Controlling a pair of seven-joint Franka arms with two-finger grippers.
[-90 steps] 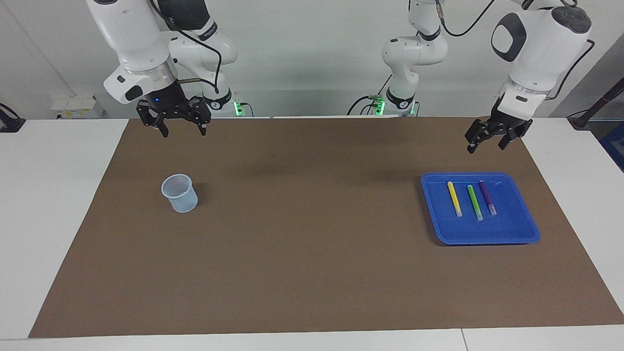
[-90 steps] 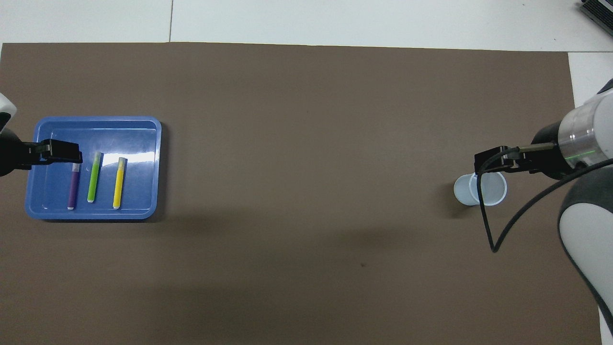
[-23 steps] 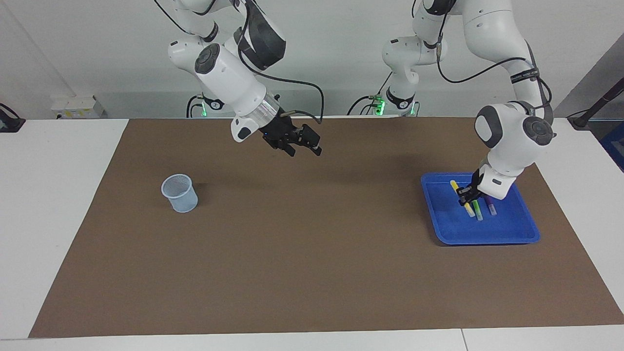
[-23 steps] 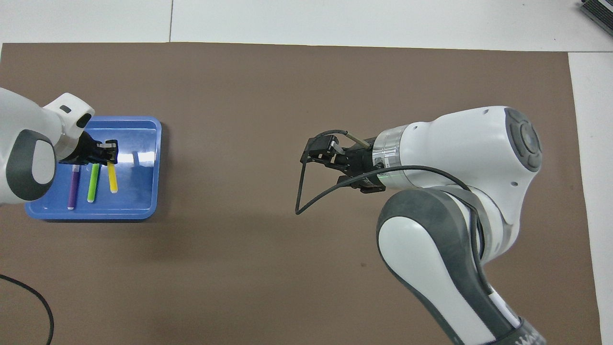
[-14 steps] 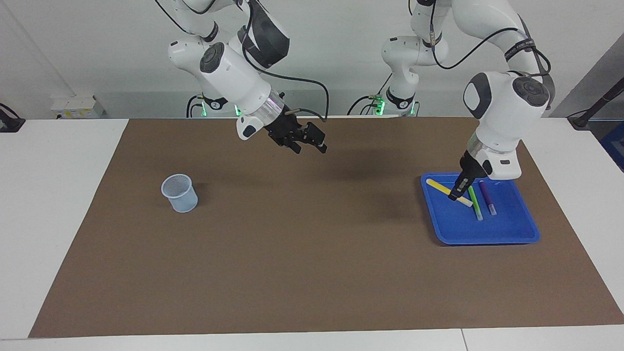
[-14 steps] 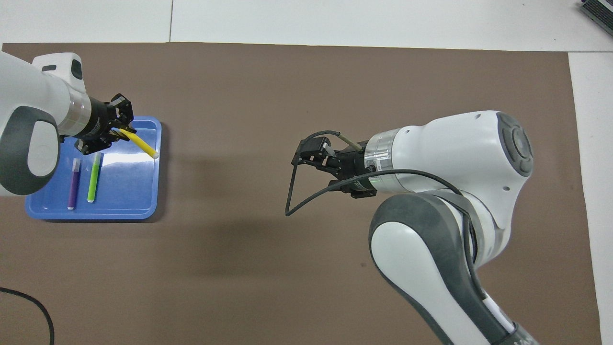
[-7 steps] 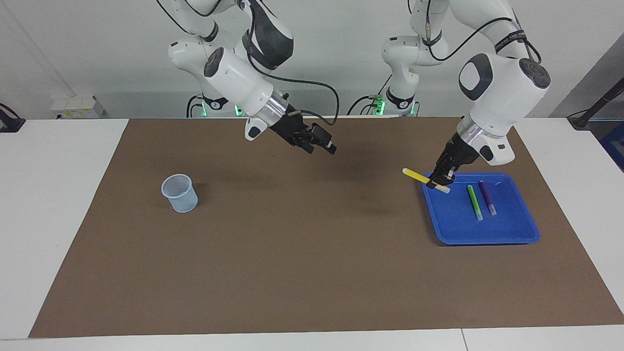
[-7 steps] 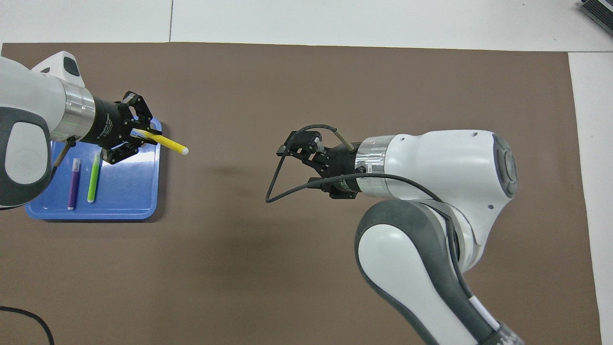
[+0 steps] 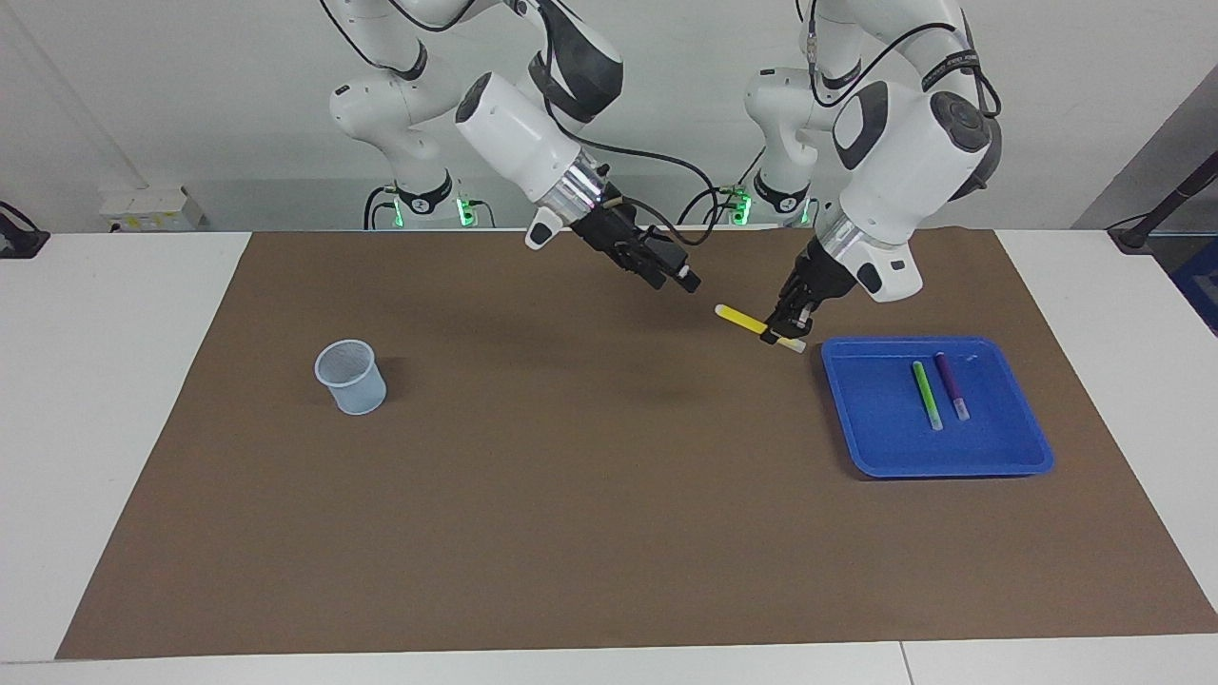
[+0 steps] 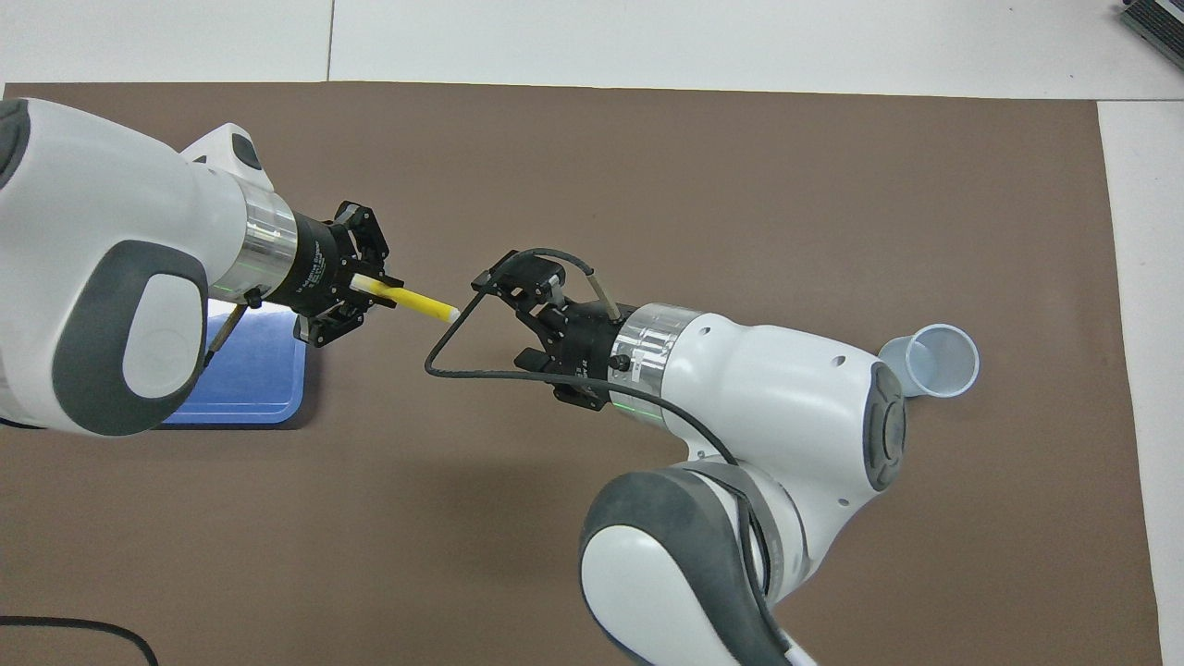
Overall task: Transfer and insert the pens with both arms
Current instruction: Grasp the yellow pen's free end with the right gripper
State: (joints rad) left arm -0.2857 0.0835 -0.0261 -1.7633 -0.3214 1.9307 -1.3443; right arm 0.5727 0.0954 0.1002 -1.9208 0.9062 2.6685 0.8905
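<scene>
Yellow pen (image 9: 758,327): held in the air over the bare mat (image 9: 609,533), just off the tray's (image 9: 1032,463) edge toward the right arm's end of the table. My left gripper (image 9: 784,330) is clenched on it near its whitish end; most of the yellow barrel juts free.

Long axis: close to level, running along the table's length, the free tip pointing at my right gripper (image 9: 682,280). In the overhead view the tip of the yellow pen (image 10: 413,301) sits just beside the right gripper (image 10: 504,291), not touching.

Right gripper: over the mat about mid-table, released, jaws spread, nothing in them, mouth turned toward the pen's free tip. My left gripper (image 10: 356,298) faces it across the length of the pen.

Judgement: the handover turns on this line. The pen lies straight ahead of my right gripper, end-on, so the right needs to come onto the free barrel and close across the axis. My left has the pen; my right is the nearer arm to the cup.

Green pen (image 9: 926,394) and purple pen (image 9: 951,385): lying side by side in the tray, apart from each other, untouched.

Tray: blue, on the mat at the left arm's end.

Cup (image 9: 352,377): pale plastic, upright and seemingly empty, on the mat at the right arm's end, well apart from both grippers. In the overhead view the cup (image 10: 942,361) shows past my right arm's elbow.
</scene>
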